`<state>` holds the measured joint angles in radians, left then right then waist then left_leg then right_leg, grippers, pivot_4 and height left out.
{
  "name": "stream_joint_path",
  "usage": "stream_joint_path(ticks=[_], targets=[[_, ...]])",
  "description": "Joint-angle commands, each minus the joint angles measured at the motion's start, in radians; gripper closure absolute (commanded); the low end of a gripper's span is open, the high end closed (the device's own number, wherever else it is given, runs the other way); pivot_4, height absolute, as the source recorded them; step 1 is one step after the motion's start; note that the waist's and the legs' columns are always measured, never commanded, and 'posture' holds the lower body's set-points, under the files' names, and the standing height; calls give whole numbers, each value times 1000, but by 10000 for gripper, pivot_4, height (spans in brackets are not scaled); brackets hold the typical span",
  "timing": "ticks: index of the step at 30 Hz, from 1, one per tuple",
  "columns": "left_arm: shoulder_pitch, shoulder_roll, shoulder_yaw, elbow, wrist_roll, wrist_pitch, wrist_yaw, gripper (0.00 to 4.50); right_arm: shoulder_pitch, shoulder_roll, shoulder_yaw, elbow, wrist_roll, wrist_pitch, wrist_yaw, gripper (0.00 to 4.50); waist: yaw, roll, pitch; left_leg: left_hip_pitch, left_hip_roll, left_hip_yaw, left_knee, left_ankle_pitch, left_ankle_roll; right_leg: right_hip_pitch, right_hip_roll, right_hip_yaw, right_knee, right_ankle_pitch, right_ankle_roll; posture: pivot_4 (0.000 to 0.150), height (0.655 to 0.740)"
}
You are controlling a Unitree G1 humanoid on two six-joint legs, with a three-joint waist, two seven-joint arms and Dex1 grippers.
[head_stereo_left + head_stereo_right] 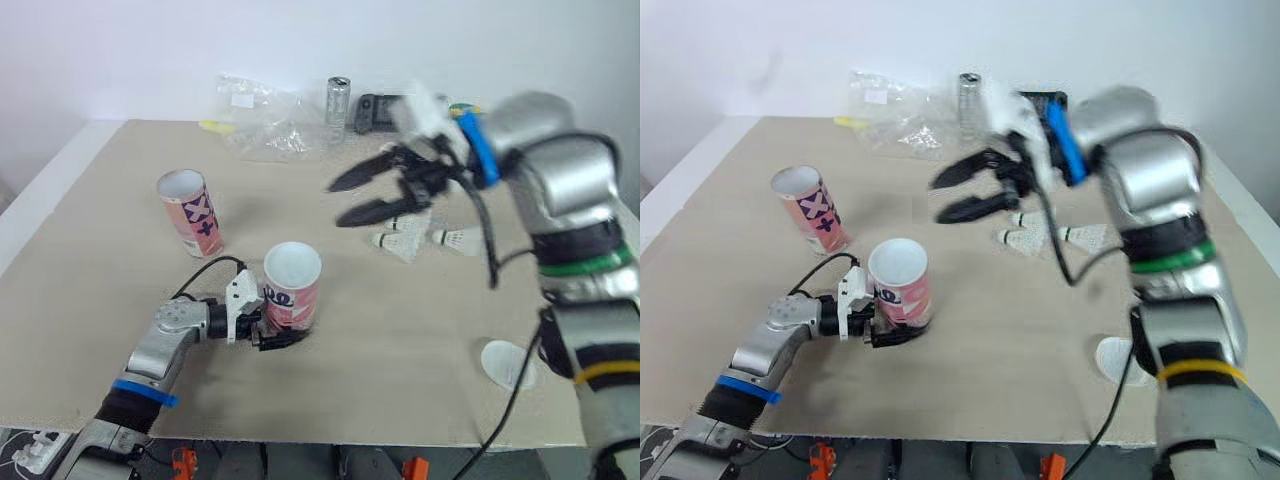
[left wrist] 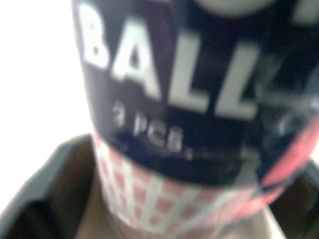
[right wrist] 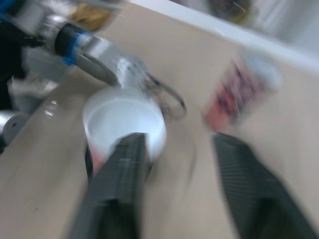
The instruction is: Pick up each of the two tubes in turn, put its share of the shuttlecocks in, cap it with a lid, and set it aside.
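Observation:
A pink and dark tube (image 1: 293,290) stands upright and capped with a white lid near the table's front, and the lid hides its inside. My left gripper (image 1: 272,336) is opening at its base; the left wrist view shows the tube's label (image 2: 189,124) close up between the fingers. A second pink tube (image 1: 190,212) stands open at the left. My right gripper (image 1: 338,203) hangs open and empty in the air, right of and above the front tube. Three shuttlecocks (image 1: 400,240) lie on the table under the right arm. A white lid (image 1: 508,363) lies at the front right.
At the back edge are a crumpled clear plastic bag (image 1: 265,125), a silver can (image 1: 338,100) and a black device (image 1: 375,110). The tan table (image 1: 400,340) has bare room between the front tube and the lid.

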<state>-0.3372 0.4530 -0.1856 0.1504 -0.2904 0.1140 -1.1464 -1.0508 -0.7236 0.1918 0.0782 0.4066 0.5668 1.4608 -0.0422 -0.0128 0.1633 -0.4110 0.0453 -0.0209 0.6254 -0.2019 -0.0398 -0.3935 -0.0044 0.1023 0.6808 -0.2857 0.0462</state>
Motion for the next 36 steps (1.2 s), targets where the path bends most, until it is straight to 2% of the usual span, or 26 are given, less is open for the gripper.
stream_joint_path(ticks=[1, 3, 6, 13, 18, 22, 28, 36], targets=[[2, -8, -18, 49, 27, -23, -5, 0, 123, -36, -91, -181, 68, 53, -62, 542, -3, 2, 1, 0, 0, 0, -1, 0, 0, -1, 1, 0, 0, 0, 0, 1500, 7236], [-18, -26, 9, 60, 4, -38, 3, 0, 254, -65, -133, -284, 104, 76, -87, 542, 1, 2, 1, -1, 0, -2, -2, 0, 0, -1, 1, -1, 0, -2, 1, 1500, 7236], [-17, -15, 23, 50, -7, -41, -8, 0, 361, -87, -138, -370, 112, 91, -124, 542, 0, 2, 2, -4, 0, -3, 0, 0, 0, -2, 1, -2, 0, -4, 5, 1500, 7236], [95, 109, 61, -57, 4, -68, -32, 0, 527, -93, -58, -449, 32, 20, -195, 542, -8, -1, 4, -8, 2, -2, 4, 0, 0, -7, 3, -1, 0, -1, 7, 1500, 7236], [229, 204, 188, -179, -58, -48, 0, 0, 551, 42, -12, -355, -49, -67, -331, 542, -17, -4, 6, -9, 5, 0, 3, 0, 0, -10, 6, 1, 1, 0, 5, 1500, 7236], [331, 238, 315, -323, -151, -1, 43, 0, 578, 96, 49, -299, -106, -133, -352, 542, -14, -8, 9, -11, 6, -1, 3, 0, 0, -12, 5, 0, 1, 0, 5, 1500, 7236], [487, 246, 490, -575, -324, 121, 127, 0, 576, 148, 90, -259, -99, -156, -325, 542, -4, -12, 15, -14, 3, 0, 4, 0, -1, -13, 1, -1, 1, 0, 5, 1500, 7236], [641, 225, 638, -804, -468, 178, 203, 0, 501, 239, 134, -149, -123, -185, -296, 542, -6, -16, 17, -13, 5, 0, 5, 0, -2, -13, 2, -3, 1, 1, 4, 1500, 7236]])
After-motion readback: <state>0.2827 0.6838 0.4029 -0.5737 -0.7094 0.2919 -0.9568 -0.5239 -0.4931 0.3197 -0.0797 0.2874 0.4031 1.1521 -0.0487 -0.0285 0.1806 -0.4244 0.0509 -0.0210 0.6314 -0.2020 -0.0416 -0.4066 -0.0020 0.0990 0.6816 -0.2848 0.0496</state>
